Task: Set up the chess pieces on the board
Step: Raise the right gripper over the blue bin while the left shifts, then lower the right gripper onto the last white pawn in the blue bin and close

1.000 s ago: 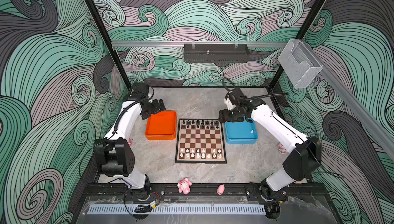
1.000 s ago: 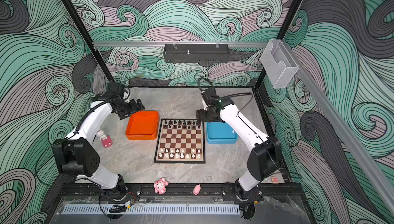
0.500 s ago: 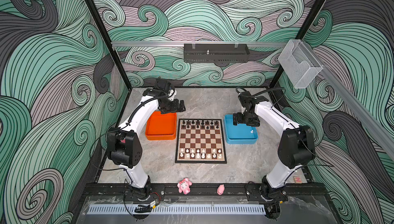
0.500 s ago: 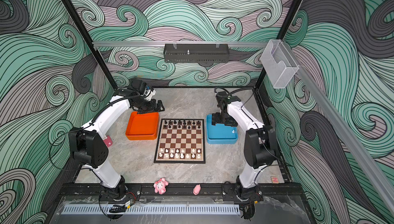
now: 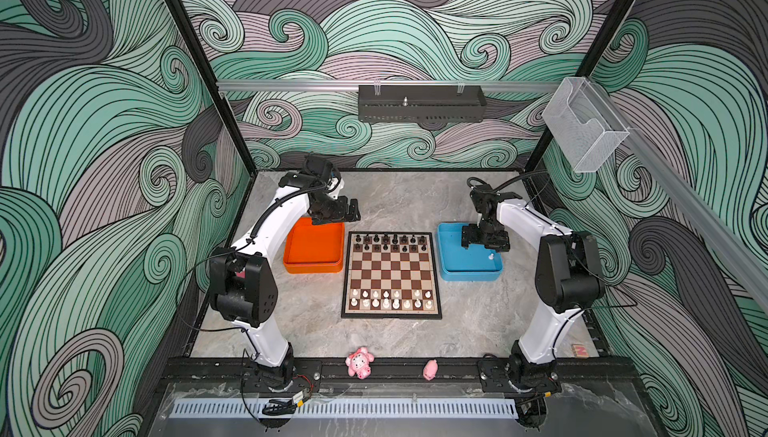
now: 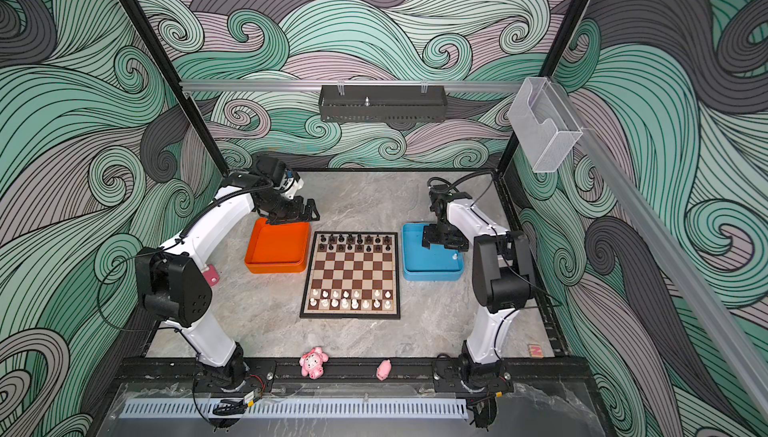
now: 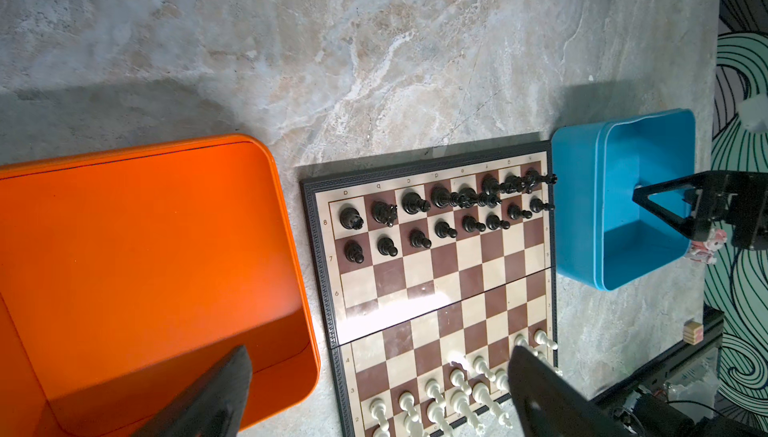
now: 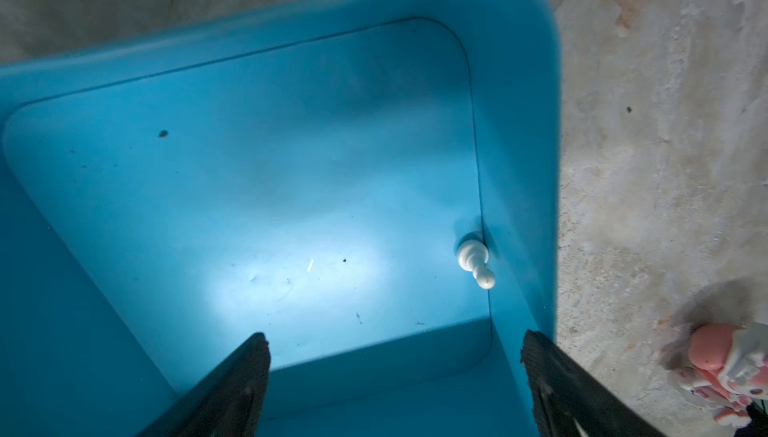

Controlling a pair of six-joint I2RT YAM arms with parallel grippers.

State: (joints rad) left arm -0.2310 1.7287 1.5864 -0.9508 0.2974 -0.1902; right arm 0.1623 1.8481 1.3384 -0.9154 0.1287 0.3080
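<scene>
Since the board (image 5: 390, 272) looks almost filled and a lone white pawn (image 8: 476, 262) sits against the right wall of the blue tray (image 8: 519, 81), I'd guess the right gripper (image 8: 395, 335), jaws wide and empty above it, needs to drop and pinch it.

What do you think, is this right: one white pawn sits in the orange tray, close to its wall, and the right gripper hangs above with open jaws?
Not quite: the tray is wrong. The white pawn sits in the blue tray, close to its wall, and the right gripper hangs above with open jaws. The right wrist view shows it.
</scene>
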